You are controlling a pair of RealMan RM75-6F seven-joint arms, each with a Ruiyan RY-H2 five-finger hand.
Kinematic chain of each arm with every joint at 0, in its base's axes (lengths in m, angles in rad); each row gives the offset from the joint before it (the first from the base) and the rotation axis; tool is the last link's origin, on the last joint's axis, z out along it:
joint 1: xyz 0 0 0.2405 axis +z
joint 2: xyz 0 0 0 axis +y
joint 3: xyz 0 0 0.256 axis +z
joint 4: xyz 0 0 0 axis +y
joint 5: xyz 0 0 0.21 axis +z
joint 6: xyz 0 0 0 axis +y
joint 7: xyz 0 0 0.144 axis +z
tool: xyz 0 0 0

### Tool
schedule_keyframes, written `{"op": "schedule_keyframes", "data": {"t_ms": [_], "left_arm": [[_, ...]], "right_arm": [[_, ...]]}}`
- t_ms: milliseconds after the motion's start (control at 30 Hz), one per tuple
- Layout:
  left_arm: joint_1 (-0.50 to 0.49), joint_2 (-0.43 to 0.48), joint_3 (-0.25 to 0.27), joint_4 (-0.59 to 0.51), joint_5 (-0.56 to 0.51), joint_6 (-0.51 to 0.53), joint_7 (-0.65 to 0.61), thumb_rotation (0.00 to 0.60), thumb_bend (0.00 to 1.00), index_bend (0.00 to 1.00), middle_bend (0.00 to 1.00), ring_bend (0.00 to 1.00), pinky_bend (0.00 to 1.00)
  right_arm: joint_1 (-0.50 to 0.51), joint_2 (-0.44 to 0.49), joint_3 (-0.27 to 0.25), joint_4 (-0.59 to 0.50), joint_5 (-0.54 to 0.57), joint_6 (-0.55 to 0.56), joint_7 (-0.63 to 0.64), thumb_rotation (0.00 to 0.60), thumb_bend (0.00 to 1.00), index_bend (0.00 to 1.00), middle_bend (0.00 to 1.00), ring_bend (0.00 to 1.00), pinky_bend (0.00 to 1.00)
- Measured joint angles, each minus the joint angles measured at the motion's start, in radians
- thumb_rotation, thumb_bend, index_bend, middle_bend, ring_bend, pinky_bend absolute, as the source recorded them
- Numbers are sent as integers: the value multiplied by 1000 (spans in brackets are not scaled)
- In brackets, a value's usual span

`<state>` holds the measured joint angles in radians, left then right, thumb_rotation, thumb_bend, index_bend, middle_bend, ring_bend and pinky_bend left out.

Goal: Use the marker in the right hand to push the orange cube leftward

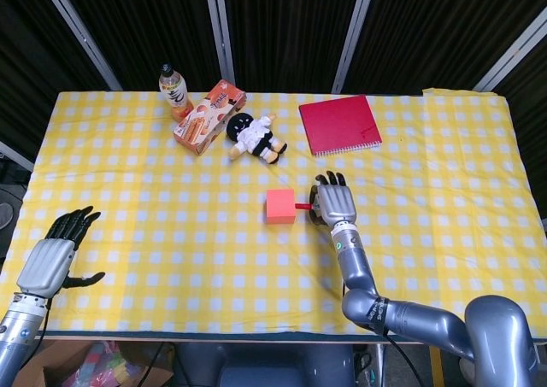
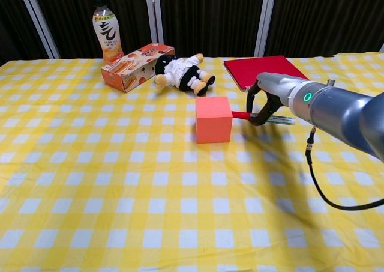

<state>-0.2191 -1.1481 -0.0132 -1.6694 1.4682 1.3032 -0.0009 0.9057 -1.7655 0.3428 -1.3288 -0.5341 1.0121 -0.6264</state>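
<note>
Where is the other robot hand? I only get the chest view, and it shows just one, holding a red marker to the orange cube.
Observer: The left robot hand shows only in the head view. It is by the near left corner of the table, fingers spread, holding nothing.
Operator: How does the marker line up from above?
Observer: Top-down, the marker runs straight left from the right robot hand and meets the orange cube about midway along its right side.
Operator: Anything below the table?
Observer: Yes, under the front edge near the left robot hand there is a cardboard box with colourful contents that I cannot make out.
</note>
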Motion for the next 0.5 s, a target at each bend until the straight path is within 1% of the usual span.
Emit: {"op": "schedule_keyframes", "data": {"t_ms": [200, 500], "left_arm": [[-1, 2, 0, 0, -1, -2, -6, 600, 0, 0, 0, 0, 0], [-2, 3, 1, 1, 2, -3, -12, 600, 0, 0, 0, 0, 0]], "right_arm": [[39, -47, 19, 16, 5, -3, -2, 600, 562, 580, 188, 0, 0], [65, -76, 18, 4, -7, 4, -14, 600, 562, 580, 188, 0, 0]]}}
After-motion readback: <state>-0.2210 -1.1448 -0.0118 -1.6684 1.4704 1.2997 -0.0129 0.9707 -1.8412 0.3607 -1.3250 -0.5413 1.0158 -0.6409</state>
